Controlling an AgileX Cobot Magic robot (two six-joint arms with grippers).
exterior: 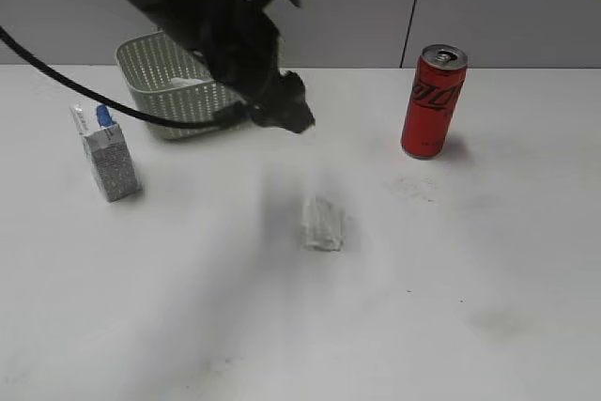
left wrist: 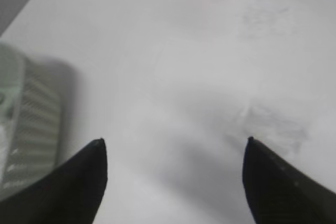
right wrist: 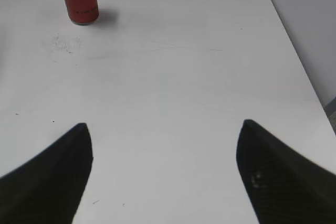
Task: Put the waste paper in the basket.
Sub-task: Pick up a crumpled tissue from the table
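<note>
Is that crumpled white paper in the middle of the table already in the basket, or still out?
Out. The waste paper lies on the bare table, apart from the basket, and the left hand is open and empty.

The basket is set at the back left of the counter, with a paper wad seen inside it. A packet is stood in front of the basket, to its left. One waste paper wad is laid near the middle. A can is placed at the back right. The left claw is held above the counter, just right of the basket.
</note>
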